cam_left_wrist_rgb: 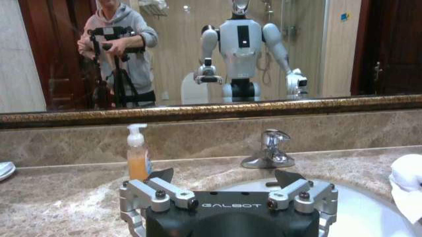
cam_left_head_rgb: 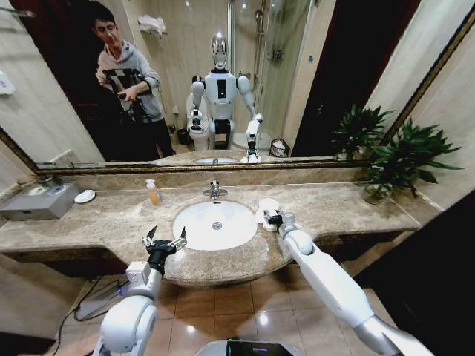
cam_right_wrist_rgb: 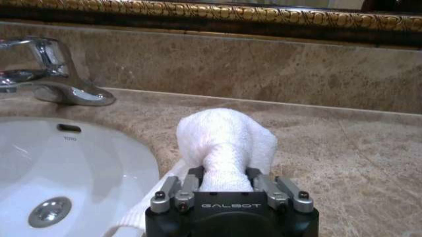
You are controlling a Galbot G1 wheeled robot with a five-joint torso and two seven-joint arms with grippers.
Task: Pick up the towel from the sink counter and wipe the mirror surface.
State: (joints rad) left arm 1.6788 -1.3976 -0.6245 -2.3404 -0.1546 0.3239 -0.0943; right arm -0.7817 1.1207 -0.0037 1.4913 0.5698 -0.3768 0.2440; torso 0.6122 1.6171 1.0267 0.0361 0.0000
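Note:
The white towel [cam_left_head_rgb: 267, 207] lies bunched on the sink counter [cam_left_head_rgb: 334, 211] just right of the oval basin [cam_left_head_rgb: 215, 225]. My right gripper [cam_left_head_rgb: 272, 219] is closing on the towel, a fold of it [cam_right_wrist_rgb: 224, 148] between its fingers. In the right wrist view the cloth rises in a hump above the jaws and a loose end hangs toward the basin [cam_right_wrist_rgb: 72, 168]. My left gripper [cam_left_head_rgb: 165, 241] stands open over the counter's front edge, left of the basin, holding nothing [cam_left_wrist_rgb: 224, 178]. The mirror [cam_left_head_rgb: 223, 81] spans the wall behind the counter in a bronze-gold frame [cam_right_wrist_rgb: 264, 17].
A chrome faucet [cam_left_head_rgb: 214, 190] stands behind the basin, a soap pump bottle [cam_left_head_rgb: 153, 192] to its left. A grey box [cam_left_head_rgb: 41, 199] and a small dish [cam_left_head_rgb: 84, 196] sit at the far left, potted plants [cam_left_head_rgb: 401, 163] at the far right. A person shows in the mirror.

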